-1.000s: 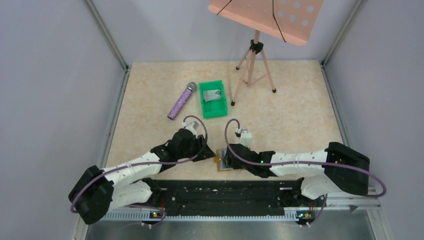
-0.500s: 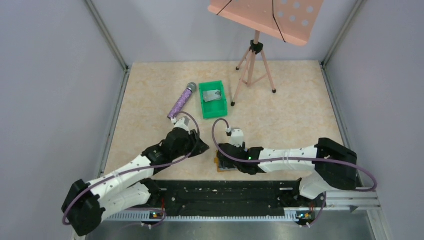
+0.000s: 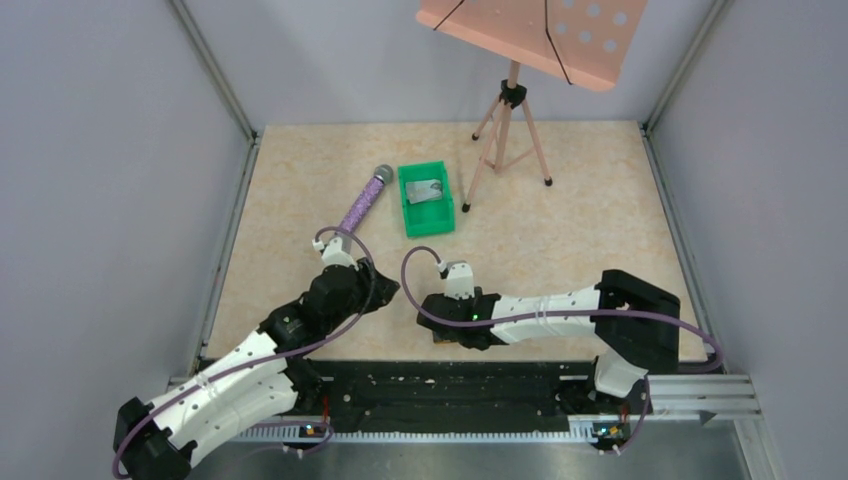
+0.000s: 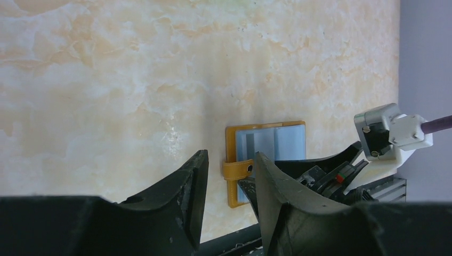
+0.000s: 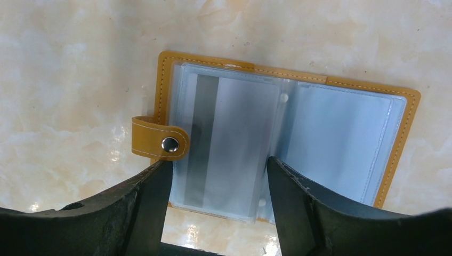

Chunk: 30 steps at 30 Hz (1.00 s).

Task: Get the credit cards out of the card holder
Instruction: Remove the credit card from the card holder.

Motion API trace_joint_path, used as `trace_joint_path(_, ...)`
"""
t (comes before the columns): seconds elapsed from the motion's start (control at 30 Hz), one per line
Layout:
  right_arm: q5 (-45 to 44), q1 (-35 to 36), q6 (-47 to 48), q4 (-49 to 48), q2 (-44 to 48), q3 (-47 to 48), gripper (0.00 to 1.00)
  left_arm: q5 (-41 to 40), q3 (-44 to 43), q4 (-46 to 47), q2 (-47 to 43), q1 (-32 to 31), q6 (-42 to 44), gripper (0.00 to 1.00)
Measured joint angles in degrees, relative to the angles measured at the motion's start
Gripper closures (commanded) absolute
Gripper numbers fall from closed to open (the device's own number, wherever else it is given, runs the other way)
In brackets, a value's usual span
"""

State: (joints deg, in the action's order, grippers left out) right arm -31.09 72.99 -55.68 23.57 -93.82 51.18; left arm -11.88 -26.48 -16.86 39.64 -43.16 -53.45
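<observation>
So the left gripper [image 4: 230, 154] was pulled back from the card holder [image 5: 320, 133], jaws open, nothing held. The right gripper [image 5: 218, 162] was moved over it, jaws spread above a pocketed card [image 5: 229, 133], likely next out.

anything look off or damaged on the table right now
Nothing stands out. The holder lies open and flat near the front edge, undamaged, with one card in its clasp-side pocket. Another card sits in the bin; the microphone lies beside it.
</observation>
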Motion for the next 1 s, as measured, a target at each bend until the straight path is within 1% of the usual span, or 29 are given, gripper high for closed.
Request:
trace_joint_path(0.23,-0.8,0.0,-0.6,1.3,-0.4,0.4,0.34,-0.2,0.3,-1.0,0.0,0.0,0.0,0.57)
trace_joint_path(0.5,-1.9,0.4,-0.9,2.8,-1.7,1.8,0.44,-0.2,0.4,-1.2,0.0,0.0,0.0,0.57)
trace_joint_path(0.63,-2.2,0.4,-1.0,2.8,-1.7,1.8,0.46,0.2,0.4,-1.2,0.0,0.0,0.0,0.57)
trace_joint_path(0.83,-2.1,0.4,-0.9,-0.2,0.0,-0.3,0.48,1.9,0.4,-0.5,1.8,0.0,-0.2,0.57)
trace_joint_path(1.0,-1.7,0.3,-0.9,-3.2,1.9,-2.9,0.5,5.7,0.8,1.7,5.8,0.0,-0.4,0.58)
